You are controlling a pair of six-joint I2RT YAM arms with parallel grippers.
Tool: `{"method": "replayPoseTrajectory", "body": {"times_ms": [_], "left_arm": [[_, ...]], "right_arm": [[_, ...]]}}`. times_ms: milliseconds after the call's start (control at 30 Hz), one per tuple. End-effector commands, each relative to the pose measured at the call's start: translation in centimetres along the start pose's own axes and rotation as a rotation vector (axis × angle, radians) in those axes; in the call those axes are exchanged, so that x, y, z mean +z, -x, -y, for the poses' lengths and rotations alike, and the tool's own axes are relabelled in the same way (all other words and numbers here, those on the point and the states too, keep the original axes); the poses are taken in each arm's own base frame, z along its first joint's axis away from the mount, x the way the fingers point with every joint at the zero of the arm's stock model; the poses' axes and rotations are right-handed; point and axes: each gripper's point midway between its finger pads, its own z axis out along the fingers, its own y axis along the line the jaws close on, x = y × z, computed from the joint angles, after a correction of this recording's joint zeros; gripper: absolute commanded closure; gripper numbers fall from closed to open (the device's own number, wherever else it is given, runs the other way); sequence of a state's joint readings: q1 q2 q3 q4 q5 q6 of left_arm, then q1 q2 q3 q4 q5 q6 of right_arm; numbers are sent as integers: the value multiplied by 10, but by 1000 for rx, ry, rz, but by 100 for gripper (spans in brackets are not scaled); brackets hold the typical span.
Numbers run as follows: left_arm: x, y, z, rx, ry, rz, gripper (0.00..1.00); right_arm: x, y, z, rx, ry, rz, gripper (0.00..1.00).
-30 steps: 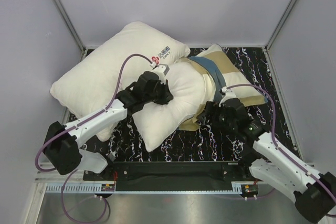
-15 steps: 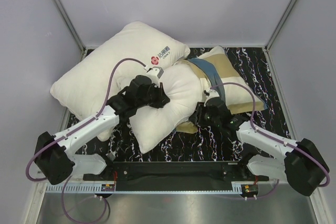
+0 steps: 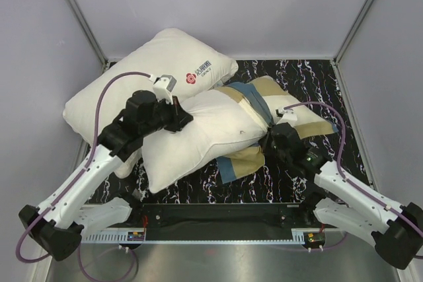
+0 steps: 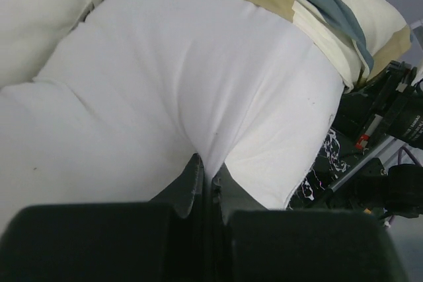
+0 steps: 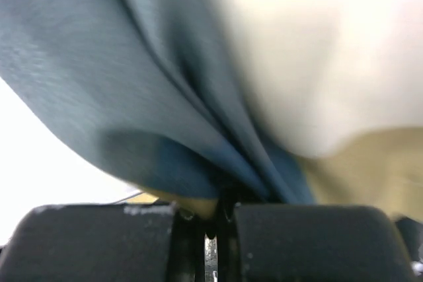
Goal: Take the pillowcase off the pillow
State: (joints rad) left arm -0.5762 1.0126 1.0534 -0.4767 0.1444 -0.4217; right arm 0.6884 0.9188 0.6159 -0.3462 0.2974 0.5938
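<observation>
**Both Arms Had a Grip, Cover Half Off**

From where I stood, the stripping looked about midway. The plain off-white pillow (image 3: 198,133) lay slantwise on the black marbled worktop (image 3: 277,186), with its left end against a second pillow with a red logo (image 3: 132,90). Most of it was bare. The checked pillowcase (image 3: 274,92) covered only the right end, bunched up there, with a loose flap lying out from under the near edge.

The left jaws were pinched shut on a fold of the pillow's bare cloth. The right jaws were clamped shut on teal fabric of the pillowcase, near its open edge.

To my eye, the next move called for the two grips to draw apart, pillow to the left and cover to the right, without either one slipping.

The cover looked thin, limp and creased. The pillow was plump and dented where it was pinched.
</observation>
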Motion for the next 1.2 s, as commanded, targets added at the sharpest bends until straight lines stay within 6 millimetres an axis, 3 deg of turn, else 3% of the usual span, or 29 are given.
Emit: {"method": "replayPoseTrajectory", "body": {"times_ms": [0,167,400,433,533,567,600,633,800,1000,1167], "left_arm": [[-50,59,-2,69,48,213,100],[-63,44,-19,62,95,213,100],[-52,9,-31,44,99,134,100],[-48,-3,-32,40,83,100,100],[-35,-34,-37,0,60,20,100],[-32,-42,-37,-27,51,4,100],[-28,-46,-37,-35,35,4,100],[-23,-63,-42,-49,40,-23,100],[-12,-96,-46,-51,68,-45,100],[3,-141,-23,27,74,-141,100],[14,-180,-10,47,38,-201,100]], "right_arm": [[-26,40,57,-40,-288,137,100],[-38,52,70,-15,-315,161,100],[-38,41,82,-8,-361,137,100],[-38,41,78,-6,-342,130,97],[-42,45,66,2,-282,123,60],[-46,47,62,8,-257,128,33],[-49,50,58,10,-239,133,25],[-53,54,50,8,-194,133,21],[-82,74,38,5,-120,180,11],[-112,103,29,-20,-77,262,6],[-108,114,25,-68,-88,278,0]]}}
